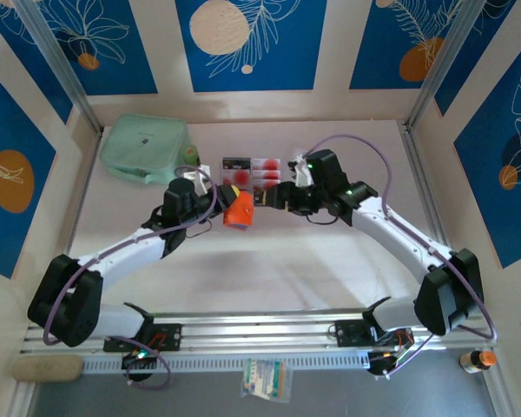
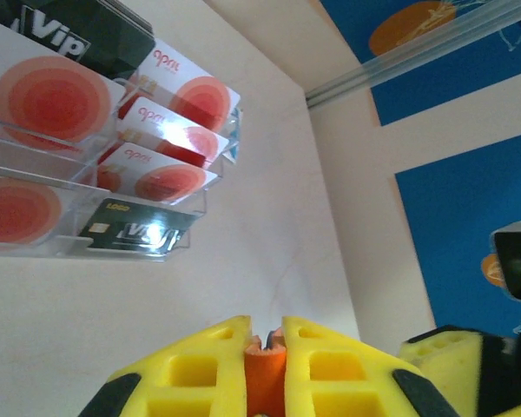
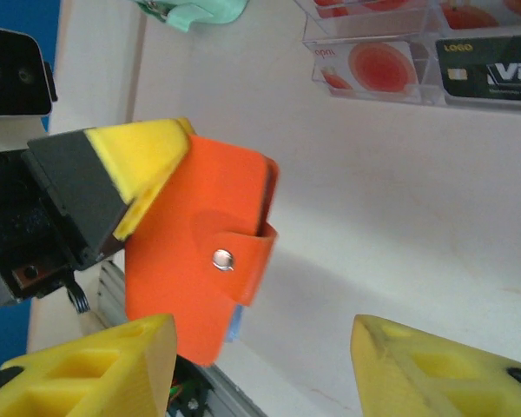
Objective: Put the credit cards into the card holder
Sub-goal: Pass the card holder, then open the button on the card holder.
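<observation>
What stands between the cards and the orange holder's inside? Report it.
The small orange folding holder, pinched in the left hand, looks folded shut, its snap tab wrapped over the edge; nothing else visible intervenes.

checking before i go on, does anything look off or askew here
Nothing spilled or damaged. One oddity: the holder, pinched tilted in the left gripper, has its tab snapped shut, so no card can enter yet. The cards sit tidy in their rack.
</observation>
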Robot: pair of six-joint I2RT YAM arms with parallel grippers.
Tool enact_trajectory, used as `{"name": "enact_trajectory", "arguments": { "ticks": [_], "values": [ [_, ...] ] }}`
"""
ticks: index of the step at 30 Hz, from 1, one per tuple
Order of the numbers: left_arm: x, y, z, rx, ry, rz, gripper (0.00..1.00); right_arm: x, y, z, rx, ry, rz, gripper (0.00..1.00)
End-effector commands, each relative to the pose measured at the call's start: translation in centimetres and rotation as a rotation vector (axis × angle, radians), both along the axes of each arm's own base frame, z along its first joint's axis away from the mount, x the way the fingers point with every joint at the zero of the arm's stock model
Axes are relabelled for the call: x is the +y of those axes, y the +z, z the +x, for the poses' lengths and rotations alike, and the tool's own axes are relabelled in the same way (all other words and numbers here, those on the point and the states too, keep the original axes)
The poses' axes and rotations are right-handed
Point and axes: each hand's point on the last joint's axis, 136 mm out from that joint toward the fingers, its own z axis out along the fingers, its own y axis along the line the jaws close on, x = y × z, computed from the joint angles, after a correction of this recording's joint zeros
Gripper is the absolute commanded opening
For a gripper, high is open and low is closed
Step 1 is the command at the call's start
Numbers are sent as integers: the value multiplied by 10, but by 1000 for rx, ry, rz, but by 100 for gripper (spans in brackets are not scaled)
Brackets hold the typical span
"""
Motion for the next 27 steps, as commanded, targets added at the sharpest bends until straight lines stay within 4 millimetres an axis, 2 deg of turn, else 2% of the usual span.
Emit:
{"name": "enact_trajectory", "arguments": {
  "ticks": [1,4,8,11,15,21,27],
  "values": [
    [2,5,0,-36,39,37,0,12,-17,5,-7,23,-142,57],
    [-2,9,-1,-41,40,43,0,32,-25,9,-19,53,-201,58],
    [-5,13,-3,-46,43,42,0,48,-44,10,-13,75,-286,58],
    [-6,16,-5,-52,46,37,0,47,-63,9,10,67,-349,57],
    [-7,16,-5,-53,48,42,0,41,-80,3,44,51,-359,55],
    [-8,15,-4,-54,50,39,0,34,-83,-6,68,30,-307,54],
    [-11,17,-4,-61,44,29,0,37,-91,-9,95,36,-292,49]
  ]
}}
